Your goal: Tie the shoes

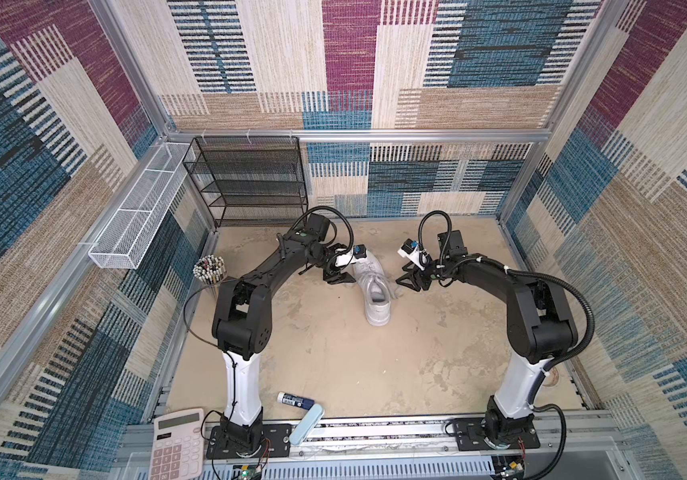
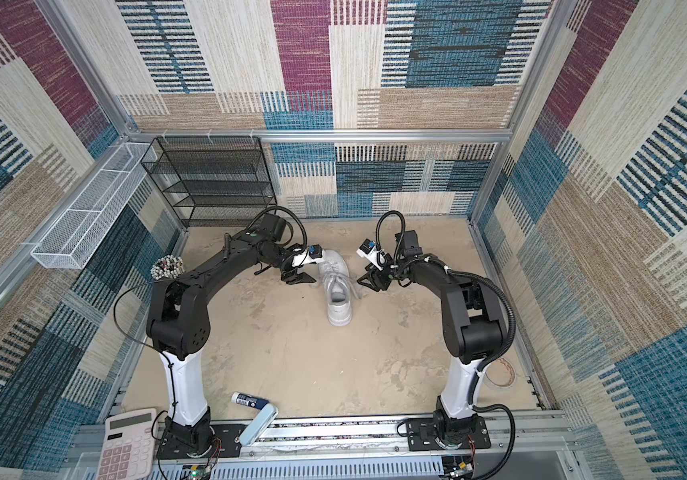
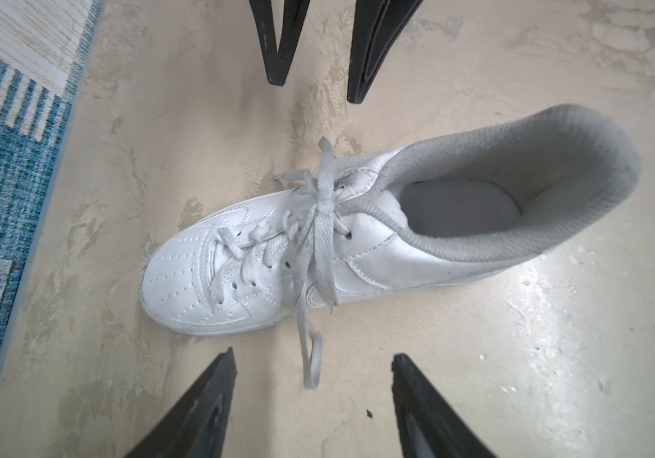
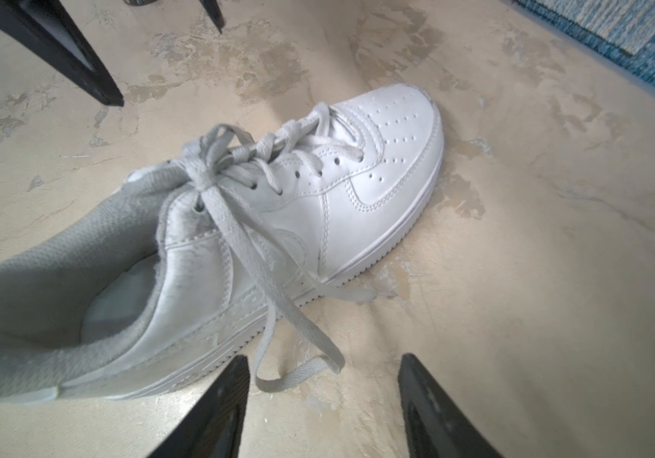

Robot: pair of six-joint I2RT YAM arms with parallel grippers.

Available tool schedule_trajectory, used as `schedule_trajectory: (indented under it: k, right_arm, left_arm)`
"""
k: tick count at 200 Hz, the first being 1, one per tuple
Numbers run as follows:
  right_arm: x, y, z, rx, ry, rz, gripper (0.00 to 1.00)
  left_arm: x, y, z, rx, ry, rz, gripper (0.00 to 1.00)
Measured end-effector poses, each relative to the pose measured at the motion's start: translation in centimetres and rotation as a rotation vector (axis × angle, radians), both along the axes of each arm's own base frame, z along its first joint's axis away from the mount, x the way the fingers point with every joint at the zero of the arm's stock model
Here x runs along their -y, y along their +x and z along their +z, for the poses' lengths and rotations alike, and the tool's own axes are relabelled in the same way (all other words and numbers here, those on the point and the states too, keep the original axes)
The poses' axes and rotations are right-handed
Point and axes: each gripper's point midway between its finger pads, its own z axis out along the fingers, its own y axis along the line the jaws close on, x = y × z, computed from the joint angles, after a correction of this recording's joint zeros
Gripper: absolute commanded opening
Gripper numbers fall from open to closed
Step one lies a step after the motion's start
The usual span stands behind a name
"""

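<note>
**Two loops on the sneaker, both grippers empty**

One white low-top sneaker (image 1: 375,291) stands on its sole near the middle of the beige tabletop (image 1: 333,357). Its toe points to the far wall and its heel to the arm bases. I see no second shoe in any view.

The laces (image 3: 323,198) cross up the tongue and meet in a knot at the top eyelets. From this knot one loop (image 3: 312,357) falls down the side of the shoe and lies on the table in the left wrist view. In the right wrist view a longer loop (image 4: 302,368) falls down the opposite side, with a loose end (image 4: 357,295) beside the sole. To me this looks like a nearly finished bow. It is a little slack in the loops, but the knot itself seems drawn together.

The left gripper (image 1: 341,277) hovers just beside the shoe on one side and the right gripper (image 1: 408,279) on the other. The left fingers (image 3: 207,400) are spread and hold nothing; the loop only lies between them. The right fingers (image 4: 218,400) are spread as well, with no lace between the pads.

So I judge the tying nearly done. What I think is left is to grip the loops and pull the bow tight.

Further out, a calculator (image 1: 177,442) and a pale blue case (image 1: 306,424) lie at the near edge.
</note>
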Motion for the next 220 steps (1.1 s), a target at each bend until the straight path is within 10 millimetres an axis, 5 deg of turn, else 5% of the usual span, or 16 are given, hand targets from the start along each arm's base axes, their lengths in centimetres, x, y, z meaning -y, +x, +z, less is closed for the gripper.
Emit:
schedule_trajectory:
  k: [67,155,220]
  right_arm:
    - [-0.8,1.4,2.8,0.038,0.041,0.03,0.53]
    - [-1.4,1.7,2.6,0.014,0.041,0.04,0.51]
    - [-1.9,1.6,2.5,0.007,0.04,0.051,0.5]
  left_arm:
    - [0.9,-3.0,-0.9,-0.258,-0.23,0.182,0.38]
    - [2.5,0.6,-1.2,-0.291,-0.321,0.265,0.34]
    - [3.2,-0.3,-1.7,-0.298,-0.293,0.221,0.32]
